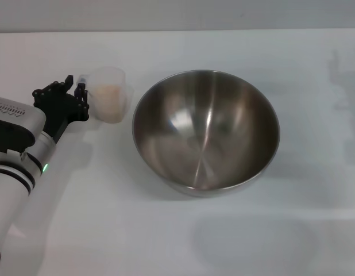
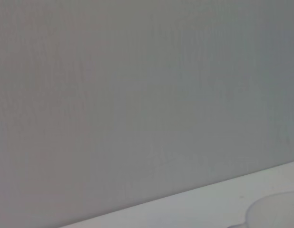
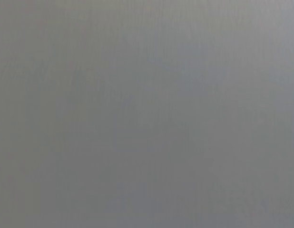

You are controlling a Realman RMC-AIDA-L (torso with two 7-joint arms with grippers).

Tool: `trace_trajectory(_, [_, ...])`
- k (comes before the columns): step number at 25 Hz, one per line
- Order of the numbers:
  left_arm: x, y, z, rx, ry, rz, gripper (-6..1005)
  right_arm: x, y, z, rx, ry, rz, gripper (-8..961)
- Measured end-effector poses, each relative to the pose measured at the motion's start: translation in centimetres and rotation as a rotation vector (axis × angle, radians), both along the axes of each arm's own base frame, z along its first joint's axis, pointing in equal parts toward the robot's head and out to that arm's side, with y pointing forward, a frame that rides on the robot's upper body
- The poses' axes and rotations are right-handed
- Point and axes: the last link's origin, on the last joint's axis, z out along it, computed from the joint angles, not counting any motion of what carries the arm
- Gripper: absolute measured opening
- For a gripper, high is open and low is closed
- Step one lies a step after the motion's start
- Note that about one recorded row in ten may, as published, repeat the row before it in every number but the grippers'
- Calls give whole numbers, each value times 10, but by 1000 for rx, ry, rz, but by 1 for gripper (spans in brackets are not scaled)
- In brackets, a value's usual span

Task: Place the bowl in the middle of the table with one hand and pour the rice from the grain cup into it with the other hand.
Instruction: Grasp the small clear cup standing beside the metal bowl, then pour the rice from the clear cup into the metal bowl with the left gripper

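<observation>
Upper left, the left gripper point(image 1: 80, 91) brackets the grain cup point(image 1: 110, 94) handle; grip tightness unclear. The bowl point(image 1: 205, 131) sits centre.

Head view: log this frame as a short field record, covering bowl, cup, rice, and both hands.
bowl: steel bowl upright near the table's middle, no rice inside
cup: clear cup upright on the table, left of the bowl, apart from it
rice: rice all in the cup
left hand: left hand at the cup's handle side; grip unclear
right hand: out of view
</observation>
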Motion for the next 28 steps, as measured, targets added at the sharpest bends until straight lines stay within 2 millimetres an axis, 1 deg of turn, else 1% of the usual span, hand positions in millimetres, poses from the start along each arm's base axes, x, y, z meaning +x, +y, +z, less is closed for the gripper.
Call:
trace_trajectory(3, [3, 1, -1, -5, -3, -8, 310, 0, 0, 0, 0, 0, 0, 502])
trace_trajectory(6, [6, 2, -2, -7, -16, -12, 113, 0, 0, 0, -1, -1, 0, 502])
trace_trajectory(12, [9, -1, -3, 1, -34, -25, 29, 1, -2, 0, 3, -2, 0, 502])
trace_trajectory(14, [10, -1, -2, 9, -38, -32, 29, 2, -2, 0, 3, -3, 0, 502])
trace_trajectory(16, [16, -4, 4, 60, -48, -82, 30, 2, -3, 0, 3, -4, -2, 502])
trace_trajectory(17, [25, -6, 13, 132, -36, -156, 30, 3, -3, 0, 2, -7, -5, 502])
trace_trajectory(18, [25, -6, 13, 132, -36, -156, 30, 3, -3, 0, 2, -7, -5, 502])
trace_trajectory(19, [32, -7, 19, 180, -12, -209, 30, 4, -3, 0, 1, -10, -7, 502])
trace_trajectory(20, [44, -11, 24, 243, 46, -288, 30, 4, -2, 0, 0, -13, -8, 502])
trace_trajectory(21, [51, -13, 24, 266, 94, -336, 29, 4, -2, 0, 0, -14, -8, 502])
trace_trajectory(22, [51, -13, 24, 266, 94, -336, 28, 4, -2, 0, 1, -15, -9, 502])
trace_trajectory(23, [57, -16, 23, 284, 146, -384, 26, 4, -2, 0, 1, -15, -9, 502])
trace_trajectory(25, [76, -28, 11, 305, 324, -526, 24, 5, -1, 3, 7, -17, -13, 502])
trace_trajectory(28, [92, -42, -6, 322, 546, -666, 24, 6, 0, 4, 12, -20, -16, 502])
